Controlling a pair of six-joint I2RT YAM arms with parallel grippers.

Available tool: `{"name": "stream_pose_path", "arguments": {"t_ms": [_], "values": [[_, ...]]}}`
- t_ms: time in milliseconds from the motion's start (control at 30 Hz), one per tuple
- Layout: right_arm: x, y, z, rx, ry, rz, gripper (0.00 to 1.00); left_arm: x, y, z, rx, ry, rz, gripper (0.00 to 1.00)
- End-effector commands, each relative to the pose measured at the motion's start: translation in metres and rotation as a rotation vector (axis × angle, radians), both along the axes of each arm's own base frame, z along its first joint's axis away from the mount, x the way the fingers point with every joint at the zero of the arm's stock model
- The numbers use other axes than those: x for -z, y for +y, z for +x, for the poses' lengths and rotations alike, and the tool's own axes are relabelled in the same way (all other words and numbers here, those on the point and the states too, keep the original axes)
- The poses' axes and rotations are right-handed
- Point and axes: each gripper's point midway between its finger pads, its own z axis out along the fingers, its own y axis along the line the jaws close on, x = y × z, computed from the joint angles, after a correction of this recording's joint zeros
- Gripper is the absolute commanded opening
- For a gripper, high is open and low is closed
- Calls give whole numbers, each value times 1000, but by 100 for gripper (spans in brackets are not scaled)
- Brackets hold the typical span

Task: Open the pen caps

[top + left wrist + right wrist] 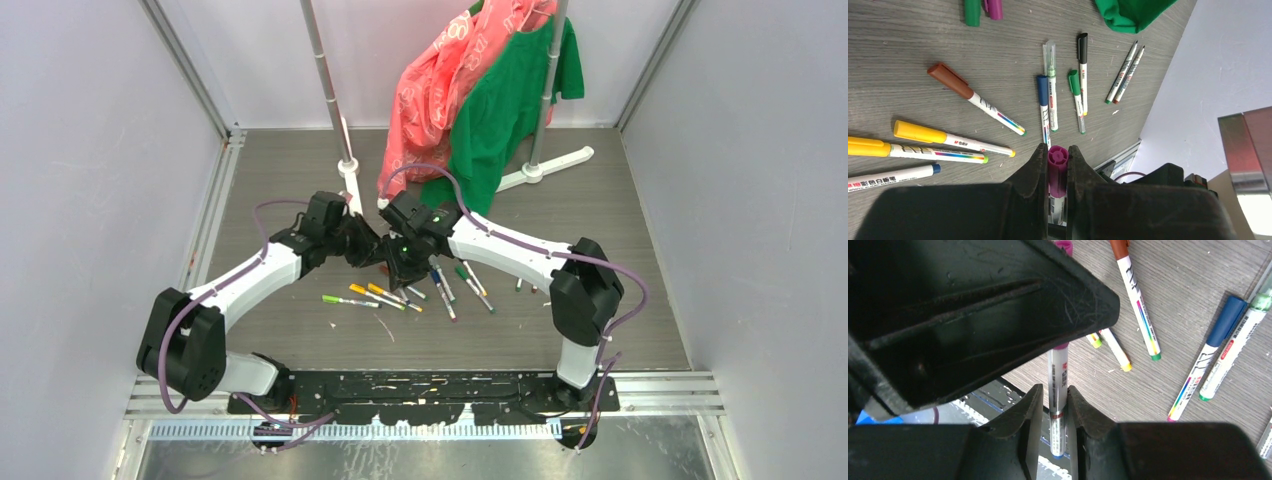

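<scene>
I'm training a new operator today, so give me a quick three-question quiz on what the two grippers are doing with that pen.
1. True or false: the left gripper is clamped on the magenta cap.
2. What does the right gripper grip? A) the white barrel B) a yellow cap C) nothing
3. Fill in: the brown-capped pen lies flat on the ____.
Key: 1 true; 2 A; 3 table.

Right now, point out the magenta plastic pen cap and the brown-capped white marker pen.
Magenta plastic pen cap (1058, 170): left wrist view, middle of its side.
Brown-capped white marker pen (980, 102): left wrist view, white barrel.
</scene>
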Motion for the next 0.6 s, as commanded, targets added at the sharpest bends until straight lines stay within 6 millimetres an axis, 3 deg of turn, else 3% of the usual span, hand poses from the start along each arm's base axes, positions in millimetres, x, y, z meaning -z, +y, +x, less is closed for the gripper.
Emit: {"name": "stream_pose_path", "arguments": {"t_ms": [0,100,133,300,567], "values": [[-11,21,9,2,-32,84,26,-38,-11,8,11,-77,-100,0],[-7,19,9,3,-30,73,4,-35,-6,9,-5,-70,-89,0],[-5,18,8,5,-27,67,2,-33,-4,11,-16,-68,-81,0],[7,0,-4,21,-6,34,1,-21,12,26,-112,-60,-53,0],[28,-33,-28,48,22,3,1,-6,31,71,-236,-30,-149,0]]}}
